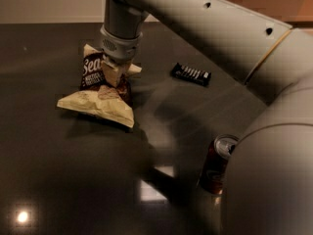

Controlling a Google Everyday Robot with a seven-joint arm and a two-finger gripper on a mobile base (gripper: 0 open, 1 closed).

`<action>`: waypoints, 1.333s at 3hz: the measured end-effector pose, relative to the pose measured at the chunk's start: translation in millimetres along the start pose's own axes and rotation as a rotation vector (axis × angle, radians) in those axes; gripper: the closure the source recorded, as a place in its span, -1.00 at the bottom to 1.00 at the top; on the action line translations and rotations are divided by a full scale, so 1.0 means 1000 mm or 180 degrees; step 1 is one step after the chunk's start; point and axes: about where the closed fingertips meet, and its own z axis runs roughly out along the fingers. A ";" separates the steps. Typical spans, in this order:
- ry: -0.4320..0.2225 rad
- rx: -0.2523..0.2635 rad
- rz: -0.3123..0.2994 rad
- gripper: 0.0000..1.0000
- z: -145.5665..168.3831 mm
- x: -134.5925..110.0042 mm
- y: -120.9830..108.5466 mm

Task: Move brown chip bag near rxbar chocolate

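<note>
The brown chip bag (98, 89) hangs lifted and folded at the left of the dark table, its cream lower edge still near the surface. My gripper (115, 72) comes down from above and is shut on the bag's middle. The rxbar chocolate (191, 74), a slim black bar with white lettering, lies flat to the right of the bag, apart from it. My arm (195, 23) stretches across the top of the view.
A red-brown soda can (217, 164) stands at the lower right, close to my arm's grey body (274, 170). The dark table (58, 170) reflects light spots at the lower left and middle. A pale wall runs behind the table.
</note>
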 end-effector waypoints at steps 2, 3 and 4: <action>-0.0097 0.0147 -0.0051 1.00 -0.038 0.010 -0.041; -0.0099 0.0217 -0.0019 1.00 -0.038 0.013 -0.066; -0.0058 0.0297 0.0064 1.00 -0.033 0.021 -0.093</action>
